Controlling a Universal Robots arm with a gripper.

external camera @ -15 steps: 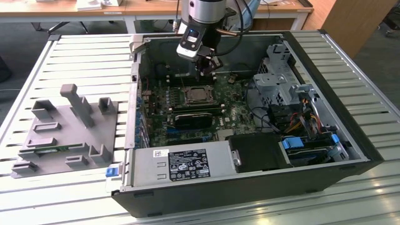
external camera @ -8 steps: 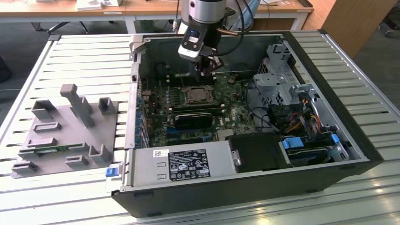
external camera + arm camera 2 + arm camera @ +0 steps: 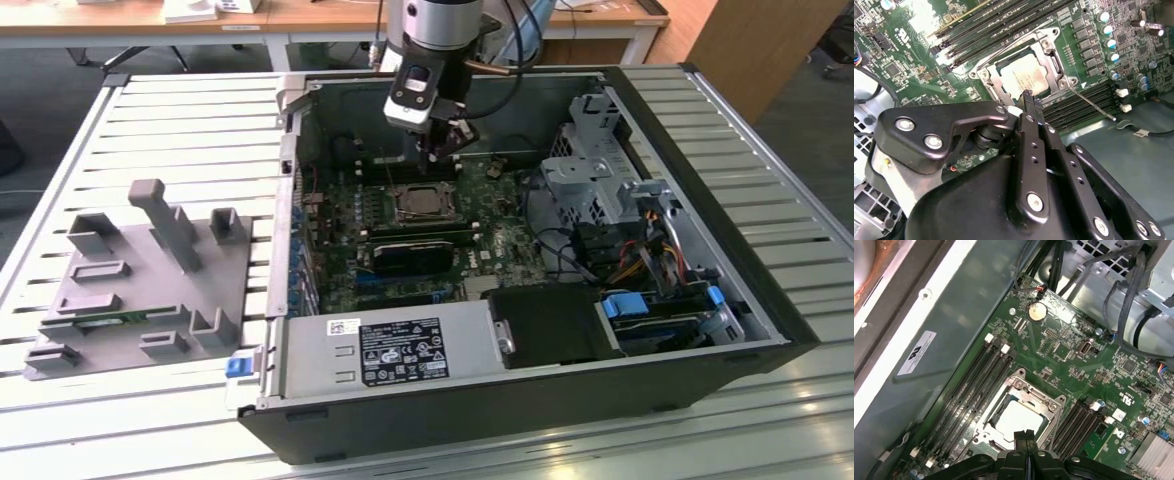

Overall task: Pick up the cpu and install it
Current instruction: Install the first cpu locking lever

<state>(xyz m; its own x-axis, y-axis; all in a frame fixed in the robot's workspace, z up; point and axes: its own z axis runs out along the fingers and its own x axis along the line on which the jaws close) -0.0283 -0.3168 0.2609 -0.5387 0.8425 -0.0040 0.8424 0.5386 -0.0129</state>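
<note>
Matt black fingers (image 3: pixel 1020 442), smooth. Just past their tips, chip (image 3: pixel 1021 420) topped in shiny silver-grey metal, inside a bare bright metal frame (image 3: pixel 1029 390). Around that, glossy green board (image 3: pixel 1064 352); farther off, smooth grey painted metal wall (image 3: pixel 954 315).

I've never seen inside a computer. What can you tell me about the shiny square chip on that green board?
The cpu is a flat square chip with a pale silvery metal top. It lies level inside a grey metal socket frame on the green motherboard. The gripper, shut and empty, hangs just above it.
</note>
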